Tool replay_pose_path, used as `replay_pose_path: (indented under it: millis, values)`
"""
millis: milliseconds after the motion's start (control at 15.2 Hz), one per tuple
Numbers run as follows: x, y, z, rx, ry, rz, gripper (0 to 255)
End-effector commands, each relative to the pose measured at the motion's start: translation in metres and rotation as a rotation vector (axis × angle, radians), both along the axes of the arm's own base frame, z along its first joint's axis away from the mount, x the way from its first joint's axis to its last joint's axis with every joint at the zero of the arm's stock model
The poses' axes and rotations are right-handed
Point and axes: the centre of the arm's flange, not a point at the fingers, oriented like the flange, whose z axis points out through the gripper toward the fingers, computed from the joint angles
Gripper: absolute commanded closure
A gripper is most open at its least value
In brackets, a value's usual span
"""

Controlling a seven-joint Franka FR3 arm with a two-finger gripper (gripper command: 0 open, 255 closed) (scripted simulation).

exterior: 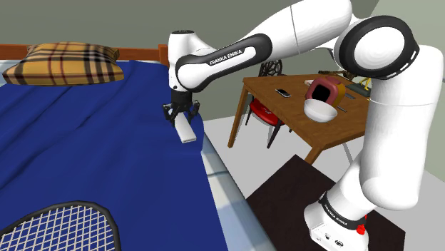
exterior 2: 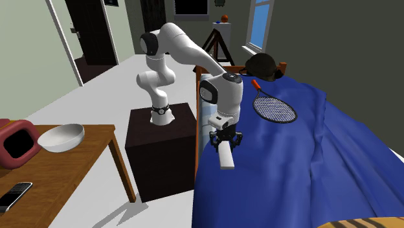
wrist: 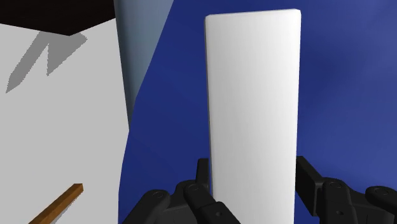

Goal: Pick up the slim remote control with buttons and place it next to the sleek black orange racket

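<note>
White and plain, the remote control [exterior: 187, 131] is hanging from the black gripper [exterior: 182, 116], whose fingers are squeezing one end of it. It is tilting over the blue bed cover [exterior: 85, 150] near the bed's edge, well apart from the racket [exterior: 60, 229].

Arm [exterior: 314, 32]: glossy white, rounded links. Joints [exterior: 378, 47] ringed in dark grey. "FRANKA EMIKA" lettering [exterior: 227, 56] on the dark forearm band. Base [exterior: 335, 221] is white, with a small red mark [exterior: 360, 229]. Gripper [exterior: 181, 116]: all black, two fingers, blocky knuckles.
</note>
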Motion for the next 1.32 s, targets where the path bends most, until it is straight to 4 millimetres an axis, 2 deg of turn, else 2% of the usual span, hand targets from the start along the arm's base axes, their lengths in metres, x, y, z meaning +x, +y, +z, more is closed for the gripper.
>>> replay_pose_path:
  millis: [0,264,1254]
  values:
    - [0.0,0.0,0.0,0.0,0.0,0.0,255]
    - [0.0,0.0,0.0,0.0,0.0,0.0,255]
    - [0.0,0.0,0.079,0.0,0.0,0.0,255]
